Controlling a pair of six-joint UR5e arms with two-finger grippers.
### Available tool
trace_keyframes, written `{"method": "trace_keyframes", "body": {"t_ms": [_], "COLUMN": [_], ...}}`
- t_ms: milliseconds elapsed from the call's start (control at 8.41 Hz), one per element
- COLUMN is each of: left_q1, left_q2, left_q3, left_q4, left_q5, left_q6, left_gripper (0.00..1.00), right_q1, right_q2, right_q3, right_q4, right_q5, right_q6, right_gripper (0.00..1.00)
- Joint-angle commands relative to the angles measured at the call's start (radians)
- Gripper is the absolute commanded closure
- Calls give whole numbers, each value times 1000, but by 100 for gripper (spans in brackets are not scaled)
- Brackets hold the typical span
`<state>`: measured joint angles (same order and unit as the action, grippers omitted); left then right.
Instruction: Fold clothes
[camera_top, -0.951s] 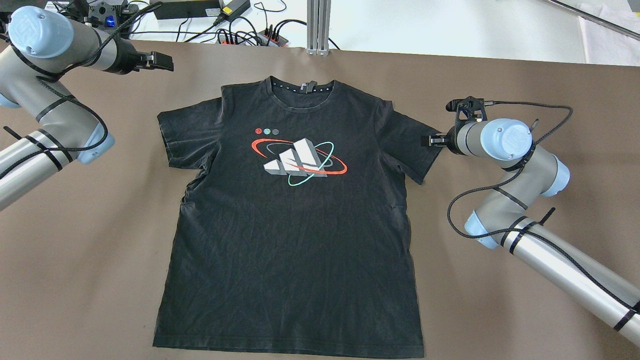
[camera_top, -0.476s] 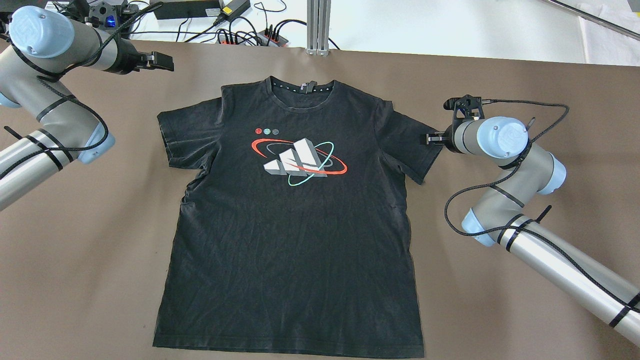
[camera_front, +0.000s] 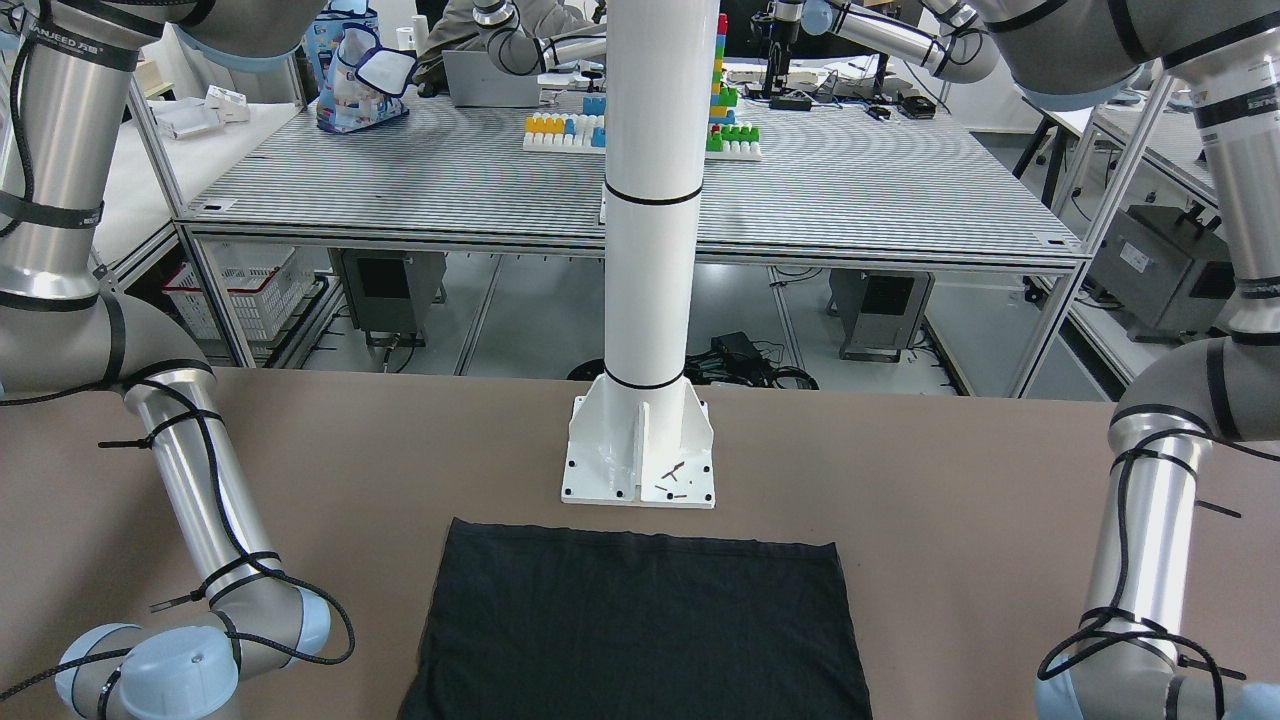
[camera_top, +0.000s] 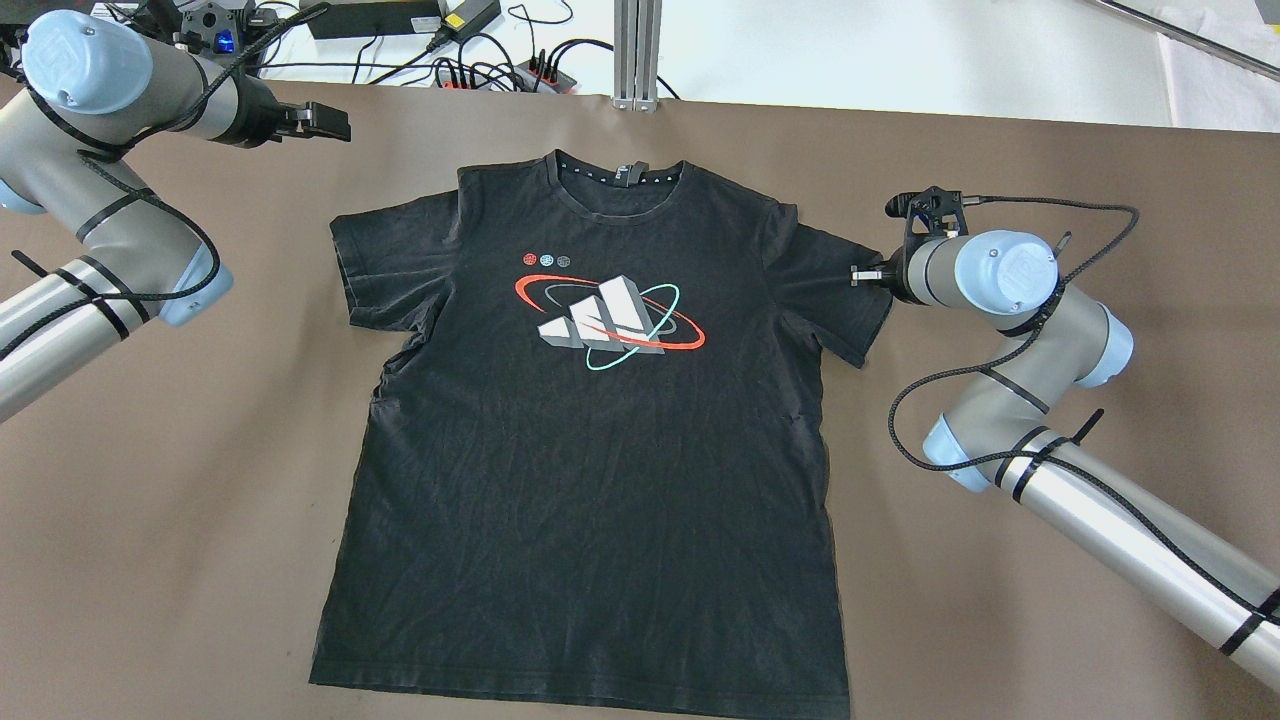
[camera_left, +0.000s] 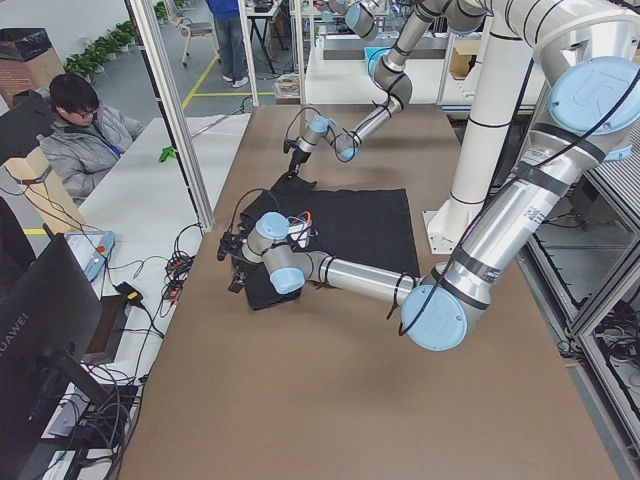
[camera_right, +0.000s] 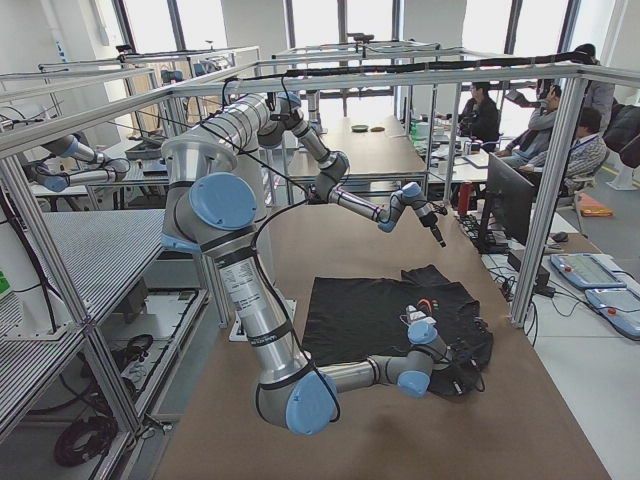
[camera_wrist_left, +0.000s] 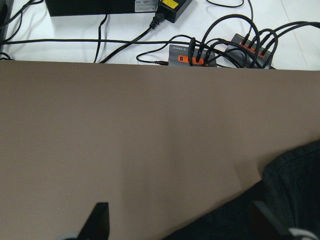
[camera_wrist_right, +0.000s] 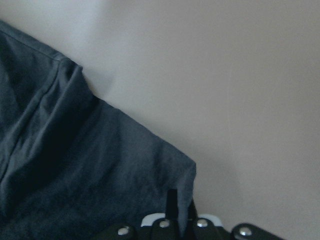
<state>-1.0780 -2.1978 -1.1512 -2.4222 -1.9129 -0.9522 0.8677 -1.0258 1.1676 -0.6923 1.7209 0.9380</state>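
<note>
Tugged rightward, clothes (camera_top: 600, 450) lie pinched by right hand (camera_top: 858, 277).

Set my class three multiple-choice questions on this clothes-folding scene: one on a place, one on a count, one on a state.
1. Where on the black T-shirt is the right gripper?
A. the collar
B. the edge of a sleeve
C. the bottom hem

2. How many small round dots are printed above the logo?
A. one
B. three
C. six

3. How do the fingers of the left gripper stand?
A. spread apart, holding nothing
B. shut on the collar
C. shut on a cable

Answers:
1 B: the overhead view shows its tip at the sleeve's edge.
2 B: three dots sit in a row there.
3 A: the left wrist view shows the fingers wide apart above the table.
</note>
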Motion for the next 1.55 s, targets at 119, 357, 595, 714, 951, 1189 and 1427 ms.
{"method": "trace_keyframes", "body": {"t_ms": [119,357,595,714,951,1189,1427], "left_q1": [-2,-2,-2,-2,0,18,27], "left_q2": [6,9,12,12,6,-5,-11], "left_q3": [-2,-2,1,2,11,30,34], "left_q4": [-1,-1,-3,-2,-1,-1,-1], "left_q5": [0,0,6,27,49,78,97], "left_q6": [1,1,1,1,1,0,-3], "left_gripper": [0,0,0,0,0,0,0], "right_q1": [8,7,-15,-50,-125,-162,-174], "right_q2": [18,120,212,261,309,309,305], "right_q3": [127,152,86,26,-34,-40,-40], "right_q4": [-76,-206,-253,-253,-251,-251,-251], "right_q5": [42,37,-4,-58,-179,-224,-239], "right_q6": [4,10,42,53,87,91,91], "right_gripper": [100,100,100,100,100,100,100]}}
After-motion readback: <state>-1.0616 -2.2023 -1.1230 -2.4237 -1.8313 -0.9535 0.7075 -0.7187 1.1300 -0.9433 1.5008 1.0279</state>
